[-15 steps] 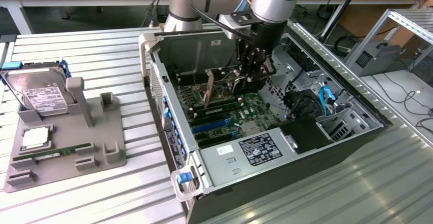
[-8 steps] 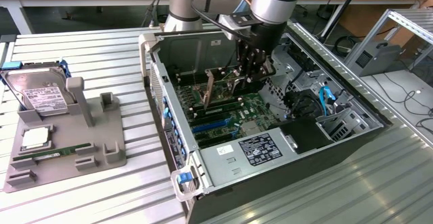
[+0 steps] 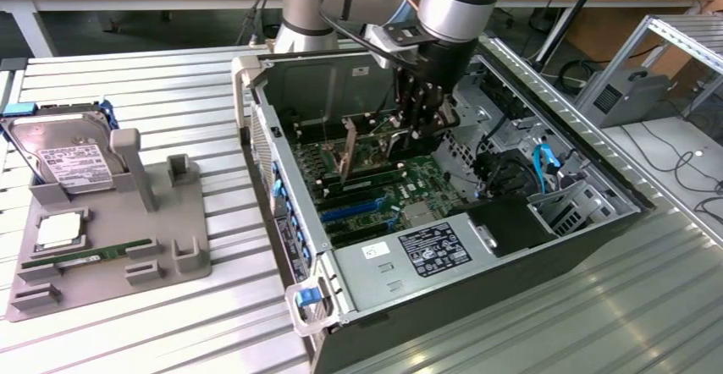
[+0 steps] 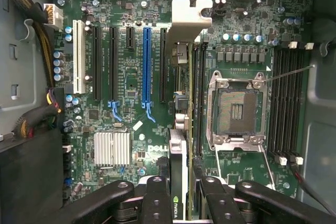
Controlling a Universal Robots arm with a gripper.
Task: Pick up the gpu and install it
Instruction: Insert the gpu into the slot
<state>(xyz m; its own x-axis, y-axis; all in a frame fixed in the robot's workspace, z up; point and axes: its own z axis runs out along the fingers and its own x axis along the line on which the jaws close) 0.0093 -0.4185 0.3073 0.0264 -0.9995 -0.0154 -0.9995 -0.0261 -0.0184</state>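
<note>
My jaws (image 4: 185,192) are clamped on the gpu (image 4: 178,156), held edge-on inside the open computer case (image 3: 565,222). Installing step, I judge: the card hangs above the motherboard (image 4: 131,129), its silvery bracket (image 4: 186,19) reaching toward the rear vents. Just beside it runs the blue slot (image 4: 146,66). Next move calls for squaring the card's edge over its slot. Beyond the case, the hard drive (image 3: 68,158) stands in its holder on the surface (image 3: 169,78).

The arm's black gripper (image 3: 421,112) reaches down into the open black computer case (image 3: 565,230) and holds the thin brownish gpu (image 3: 349,156) upright above the green motherboard (image 3: 390,189). On the desk (image 3: 169,78), a grey holder tray (image 3: 169,247) carries a boxy grey hard drive (image 3: 63,158).
</note>
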